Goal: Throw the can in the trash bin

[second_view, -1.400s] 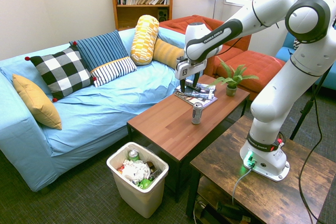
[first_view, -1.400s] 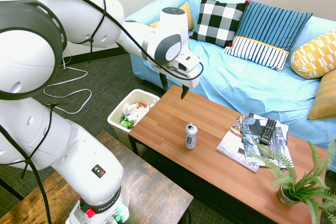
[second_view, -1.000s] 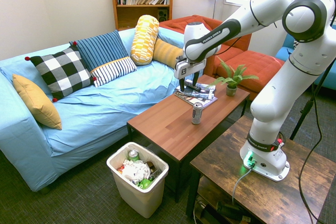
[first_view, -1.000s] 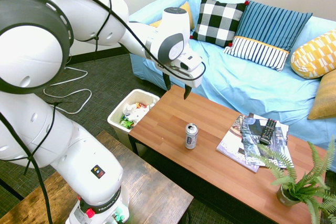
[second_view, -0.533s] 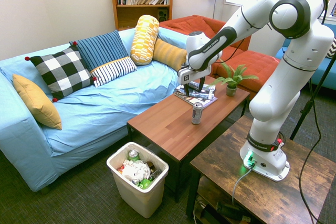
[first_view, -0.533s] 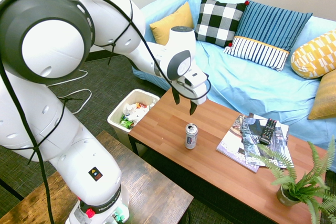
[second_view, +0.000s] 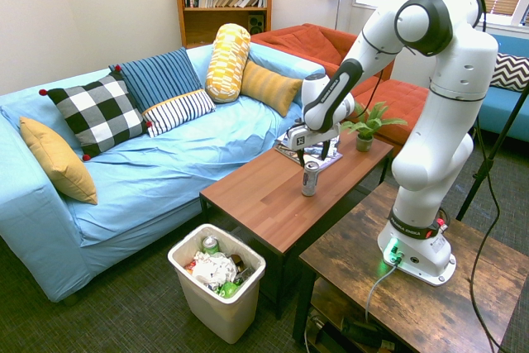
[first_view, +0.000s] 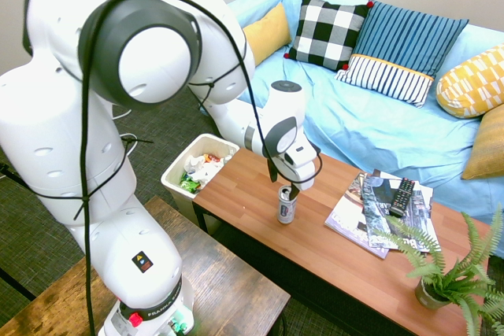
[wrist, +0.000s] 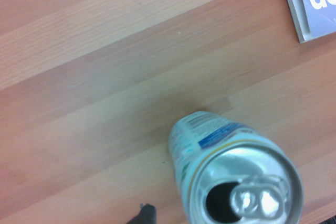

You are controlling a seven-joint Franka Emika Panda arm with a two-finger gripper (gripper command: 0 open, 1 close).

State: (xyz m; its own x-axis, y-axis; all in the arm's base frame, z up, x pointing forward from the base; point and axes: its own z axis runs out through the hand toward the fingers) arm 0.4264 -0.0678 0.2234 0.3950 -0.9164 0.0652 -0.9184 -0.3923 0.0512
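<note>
The silver can point(first_view: 286, 207) with a blue and red label stands upright on the wooden coffee table point(first_view: 331, 241), near its front edge. My gripper point(first_view: 283, 181) hangs open just above the can's top, one finger to each side, not touching it. From the other side, the gripper point(second_view: 312, 155) is directly over the can point(second_view: 310, 180). The wrist view looks straight down on the can point(wrist: 231, 177) and its opened tab. The off-white trash bin point(first_view: 172, 171) stands on the floor at the table's end; the bin point(second_view: 220, 317) holds crumpled trash.
Magazines point(first_view: 358, 210) with a black remote point(first_view: 402, 196) lie further along the table, then a potted fern point(first_view: 445, 273). A blue sofa point(first_view: 378, 127) with cushions runs behind the table. A dark wooden side table point(first_view: 228, 289) bears the arm.
The gripper has come down and moved along the table from above its bin-side end to just over the can. The can has not moved.
</note>
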